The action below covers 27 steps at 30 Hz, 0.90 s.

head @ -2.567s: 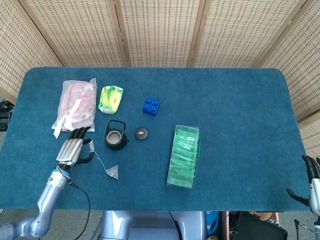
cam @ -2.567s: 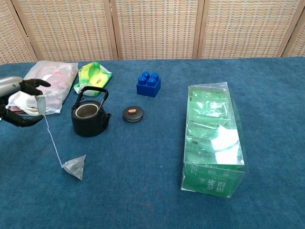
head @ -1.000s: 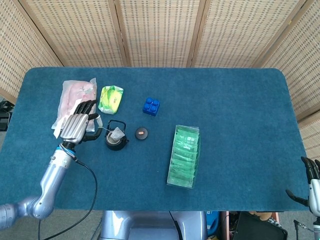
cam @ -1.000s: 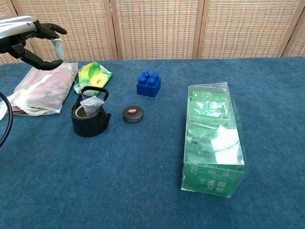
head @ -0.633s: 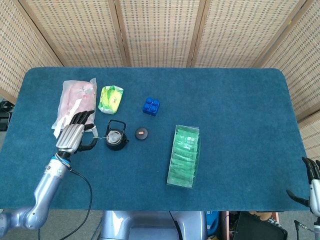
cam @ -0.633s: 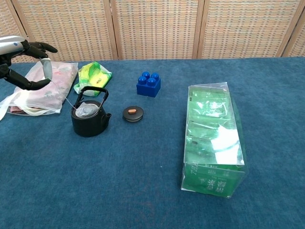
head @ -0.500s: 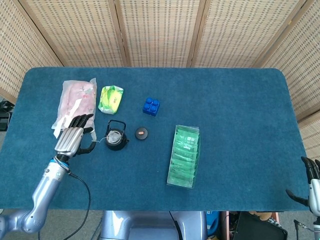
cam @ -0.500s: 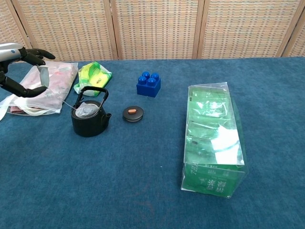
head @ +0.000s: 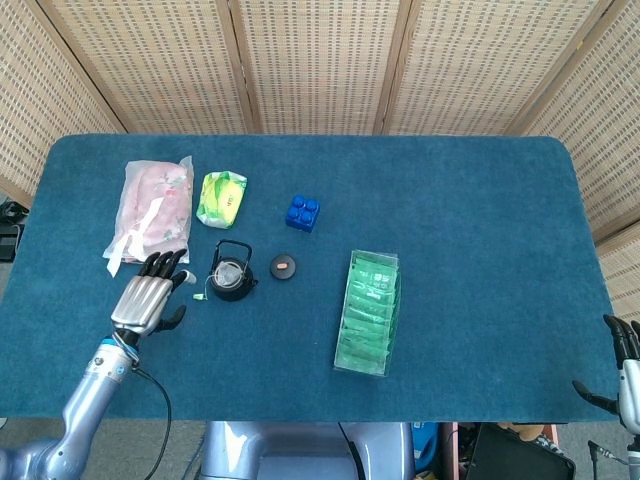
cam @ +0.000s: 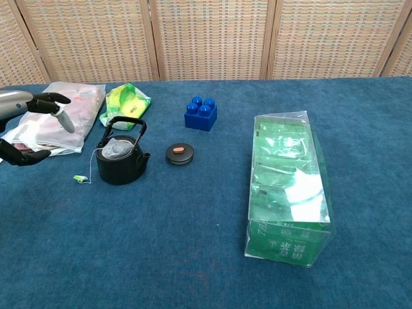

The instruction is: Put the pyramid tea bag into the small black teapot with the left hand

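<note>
- Head view: left hand (head: pixel 148 293) sits low near the table's (head: pixel 470 230) left front, fingers spread, holding nothing.
- Pyramid tea bag (head: pixel 230 270) is inside the small black teapot (head: pixel 230 272), pale mesh visible in the mouth under the raised handle. Pot stands left of the table's centre.
- Tag (head: pixel 199 296) lies on the cloth between hand and pot. String too thin to trace here. Tag outside looks deliberate, so the bag can be pulled out later.
- Lid (head: pixel 284 266) lies just right of the pot, off it, which leaves the mouth clear for the drop.
- Right hand (head: pixel 622 360) only shows at the table's front right corner, off the cloth. Fingers look apart, grips nothing. Parked, since the task is left-hand only.
- Chest view: left hand (cam: pixel 32 127) at the left edge, thumb and fingers wide, nothing between them, well apart from the small black teapot (cam: pixel 120 159).
- Pyramid tea bag (cam: pixel 116 149) fills the opening. String runs over the rim down to the green tag (cam: pixel 80 178) on the cloth just left of the pot.
- Pink bag (cam: pixel 56 117) and yellow-green packet (cam: pixel 124 102) sit behind the pot near the back left, blue block (cam: pixel 201 113) further right, green box (cam: pixel 290 187) toward the right side. None touch the pot.
- Judgement: placement done, only the hand's retreat remains.
</note>
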Available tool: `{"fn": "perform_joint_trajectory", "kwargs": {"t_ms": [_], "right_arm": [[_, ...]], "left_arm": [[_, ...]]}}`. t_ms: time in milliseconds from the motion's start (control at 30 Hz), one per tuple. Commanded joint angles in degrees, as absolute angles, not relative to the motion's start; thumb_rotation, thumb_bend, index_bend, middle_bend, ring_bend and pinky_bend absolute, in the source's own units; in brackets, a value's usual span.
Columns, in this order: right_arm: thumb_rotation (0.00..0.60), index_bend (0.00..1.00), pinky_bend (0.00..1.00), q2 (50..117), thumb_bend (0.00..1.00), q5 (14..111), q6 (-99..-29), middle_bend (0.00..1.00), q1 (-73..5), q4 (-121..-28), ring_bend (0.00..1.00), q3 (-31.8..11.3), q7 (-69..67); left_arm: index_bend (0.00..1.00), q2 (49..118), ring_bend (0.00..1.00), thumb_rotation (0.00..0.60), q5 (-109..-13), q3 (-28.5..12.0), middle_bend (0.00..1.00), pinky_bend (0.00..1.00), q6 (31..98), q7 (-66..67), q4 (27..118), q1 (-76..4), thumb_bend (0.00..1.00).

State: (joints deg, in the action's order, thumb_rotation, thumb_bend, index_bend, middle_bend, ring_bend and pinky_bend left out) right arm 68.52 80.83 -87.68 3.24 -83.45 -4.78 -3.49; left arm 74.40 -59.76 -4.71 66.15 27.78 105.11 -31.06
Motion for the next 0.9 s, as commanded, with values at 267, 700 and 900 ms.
{"fn": "perform_joint_trajectory", "kwargs": {"t_ms": [267, 700, 900], "right_arm": [[0.57, 0.12, 0.16, 68.7, 0.01, 80.8, -87.3, 0.2, 3.1, -82.9, 0.09, -4.8, -4.0], [0.576, 0.12, 0.16, 68.7, 0.01, 81.0, -87.5, 0.2, 3.2, -82.9, 0.09, -4.7, -4.2], [0.574, 0.12, 0.16, 68.7, 0.01, 80.9, -87.5, 0.2, 3.3, -82.9, 0.09, -4.7, -4.2]], "left_arm": [[0.19, 73.6, 0.2, 0.6, -59.8, -4.5, 0.32, 0.13, 71.1, 35.0, 108.0, -30.8, 0.44], [0.18, 69.7, 0.77, 0.6, -47.1, -4.0, 0.85, 0.65, 62.0, 45.3, 111.9, -37.5, 0.74], [0.15, 70.2, 0.78, 0.6, -40.4, -4.4, 0.86, 0.66, 60.1, 48.1, 111.7, -41.3, 0.75]]}}
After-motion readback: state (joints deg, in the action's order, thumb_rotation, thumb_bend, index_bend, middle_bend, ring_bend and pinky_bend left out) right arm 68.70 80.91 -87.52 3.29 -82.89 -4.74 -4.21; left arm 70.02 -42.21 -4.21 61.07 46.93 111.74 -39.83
